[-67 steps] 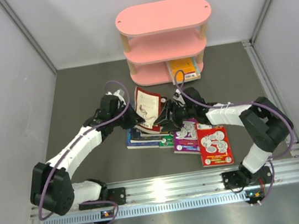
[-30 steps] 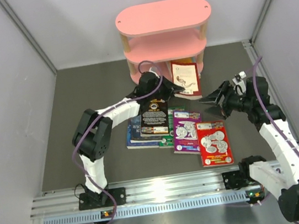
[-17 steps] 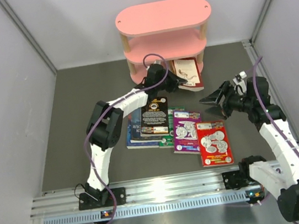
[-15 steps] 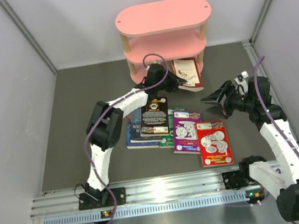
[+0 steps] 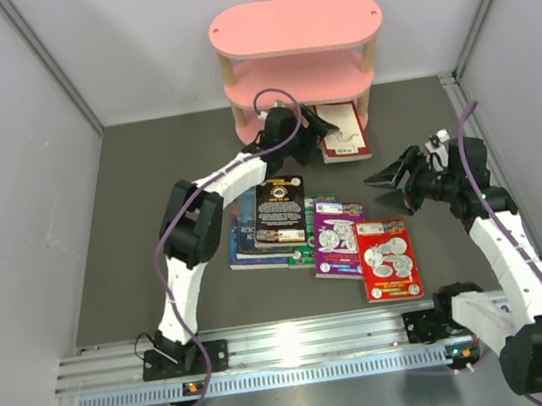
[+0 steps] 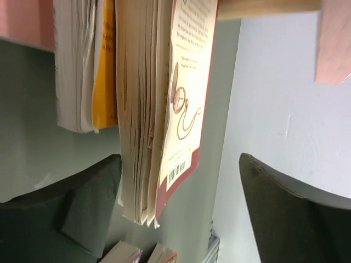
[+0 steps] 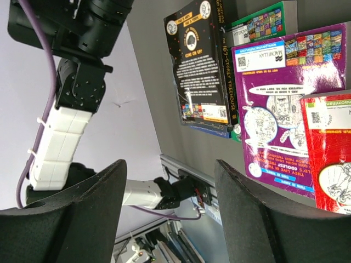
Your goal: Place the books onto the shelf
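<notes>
A pink shelf [image 5: 295,26], a black book [image 5: 279,210], a cartoon-printed purple book [image 5: 338,239] and a red book [image 5: 390,262].

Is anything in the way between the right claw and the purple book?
No, nothing visible. The open right gripper hangs beside the purple paperback book with a cartoon cover. Only bare dark grey table lies between them.

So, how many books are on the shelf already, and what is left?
Done: at least two books lie on the bottom board of the shelf, a yellow book and the red-and-white book.
In hand: nothing; the left tool stands open around that book, and the right tool hovers open.
Left: black book, purple book, red book and more beneath, on the table.
</notes>
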Motion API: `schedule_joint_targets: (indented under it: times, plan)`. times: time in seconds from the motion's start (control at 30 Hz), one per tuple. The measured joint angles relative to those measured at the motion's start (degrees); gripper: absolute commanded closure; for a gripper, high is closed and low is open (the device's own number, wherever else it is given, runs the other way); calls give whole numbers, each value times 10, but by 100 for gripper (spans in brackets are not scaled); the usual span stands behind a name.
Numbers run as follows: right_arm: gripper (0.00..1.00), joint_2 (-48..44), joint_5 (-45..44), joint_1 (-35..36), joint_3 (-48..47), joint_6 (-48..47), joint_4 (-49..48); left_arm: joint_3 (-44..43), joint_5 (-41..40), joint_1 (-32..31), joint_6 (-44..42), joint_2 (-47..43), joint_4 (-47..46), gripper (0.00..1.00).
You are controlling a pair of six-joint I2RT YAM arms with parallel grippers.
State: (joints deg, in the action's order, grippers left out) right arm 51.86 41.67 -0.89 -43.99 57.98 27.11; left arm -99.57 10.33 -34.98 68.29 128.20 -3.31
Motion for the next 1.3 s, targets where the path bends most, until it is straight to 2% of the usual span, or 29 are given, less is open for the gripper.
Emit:
schedule_joint_targets:
  times: [0.03,0.3,0.37,0.43,0.47,0.57,0.67,1.0,1.3]
  plan:
    - [35,3,0,0,0,-1,0,-1,-2,2,1,0,0,3]
    - [35,14,-10,0,0,-20,1,-6,-11,7,-3,0,3,2]
    - [38,19,-16,0,0,-25,1,-6,-14,7,-7,0,7,2]
    - [50,29,-28,0,0,-32,2,-6,-18,7,-10,0,10,2]
    - [65,35,-34,0,-1,-36,2,-5,-20,7,-10,0,11,2]
    - [88,63,-61,0,-8,-47,6,9,-25,12,-12,-7,13,2]
    - [100,100,-90,2,-18,-56,5,25,-27,22,-17,-17,23,2]
    - [100,271,-177,68,-39,-54,-61,37,-16,66,-62,-80,71,2]
    - [100,442,-232,113,-147,-48,-116,73,-13,111,-155,-171,121,1]
